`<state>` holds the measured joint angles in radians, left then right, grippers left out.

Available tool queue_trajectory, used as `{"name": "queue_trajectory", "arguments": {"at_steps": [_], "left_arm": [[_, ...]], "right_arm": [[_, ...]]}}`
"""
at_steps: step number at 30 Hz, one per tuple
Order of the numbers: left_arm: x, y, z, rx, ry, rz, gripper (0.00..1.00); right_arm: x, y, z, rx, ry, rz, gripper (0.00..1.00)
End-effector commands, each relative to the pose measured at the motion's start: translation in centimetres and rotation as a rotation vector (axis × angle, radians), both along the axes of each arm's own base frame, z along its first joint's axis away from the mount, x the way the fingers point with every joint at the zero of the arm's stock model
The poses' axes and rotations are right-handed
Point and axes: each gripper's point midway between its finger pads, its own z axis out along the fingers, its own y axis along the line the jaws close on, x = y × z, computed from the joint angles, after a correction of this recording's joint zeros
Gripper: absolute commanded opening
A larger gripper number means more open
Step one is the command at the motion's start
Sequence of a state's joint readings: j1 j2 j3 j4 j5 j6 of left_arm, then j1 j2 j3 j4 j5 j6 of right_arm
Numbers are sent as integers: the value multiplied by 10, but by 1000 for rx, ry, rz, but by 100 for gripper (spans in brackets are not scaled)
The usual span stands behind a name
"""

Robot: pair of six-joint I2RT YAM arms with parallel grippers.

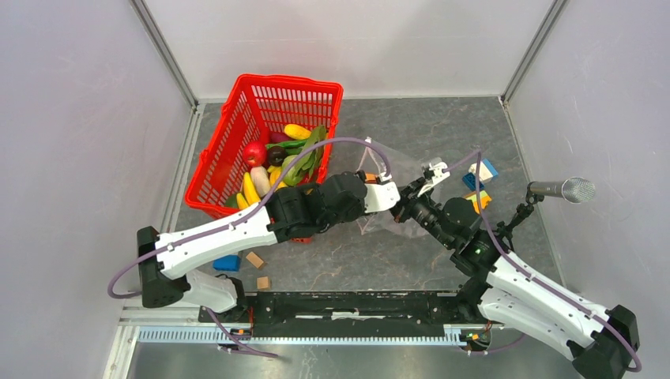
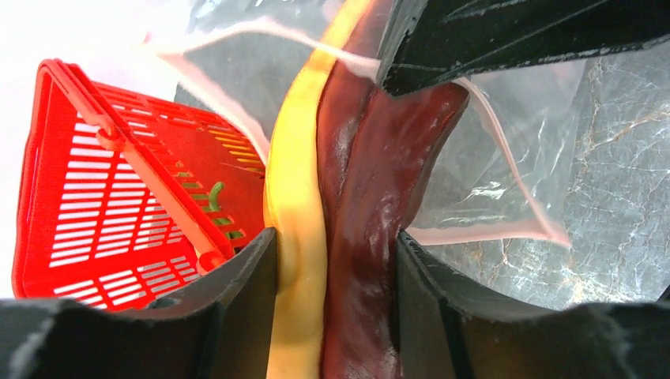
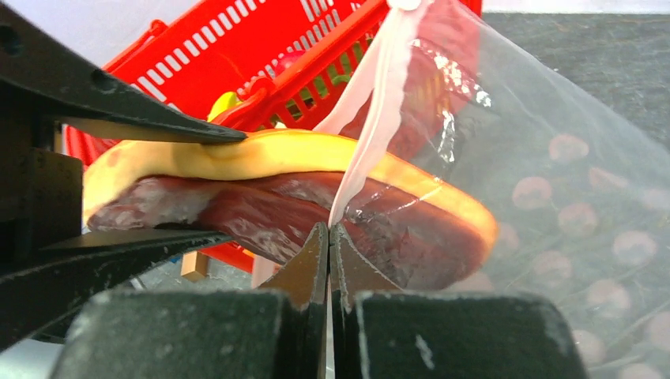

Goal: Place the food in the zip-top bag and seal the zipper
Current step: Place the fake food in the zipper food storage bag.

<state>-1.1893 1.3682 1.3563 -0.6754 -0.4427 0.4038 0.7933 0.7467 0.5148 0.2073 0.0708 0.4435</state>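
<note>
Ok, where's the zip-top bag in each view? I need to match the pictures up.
Top external: the zip-top bag sits at centre, between the two wrists.
Left wrist: bag at top and right, past the toy meat slice held in the left pincer.
Right wrist: bag fills the right half, its pink mouth strip clamped in the right pincer.
Shared landmark: the red basket, left of the bag in all three.

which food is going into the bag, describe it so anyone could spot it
Right of the red plastic mesh basket is the clear dotted zip-top bag. At its mouth, the left gripper clamps a flat dark-red slice edged in yellow, unlike the basket's rounded pieces.
</note>
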Motion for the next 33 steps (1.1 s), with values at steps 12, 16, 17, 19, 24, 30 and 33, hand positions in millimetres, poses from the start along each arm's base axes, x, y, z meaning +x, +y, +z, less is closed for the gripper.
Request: {"name": "queue_trajectory", "arguments": {"at_steps": [12,16,17,19,24,30,33], "left_arm": [[-7,-8,25,-150,-28,-26,100],[-14,-1,41,-251,-15,-13,100],[-15,2,44,-276,-13,1,100],[-17,9,52,-324,-5,38,100],[-33,24,62,-473,75,74,100],[-78,11,36,-560,270,-100,100],[-81,9,14,-522,276,-135,100]], "right_arm": [[6,0,-5,52,21,-31,0],[4,3,-9,111,68,-24,0],[3,3,-10,135,75,-23,0],[1,2,-2,218,72,-3,0],[8,-15,31,291,36,-2,0],[14,-21,40,261,51,-14,0],[13,-18,41,261,60,11,0]]}}
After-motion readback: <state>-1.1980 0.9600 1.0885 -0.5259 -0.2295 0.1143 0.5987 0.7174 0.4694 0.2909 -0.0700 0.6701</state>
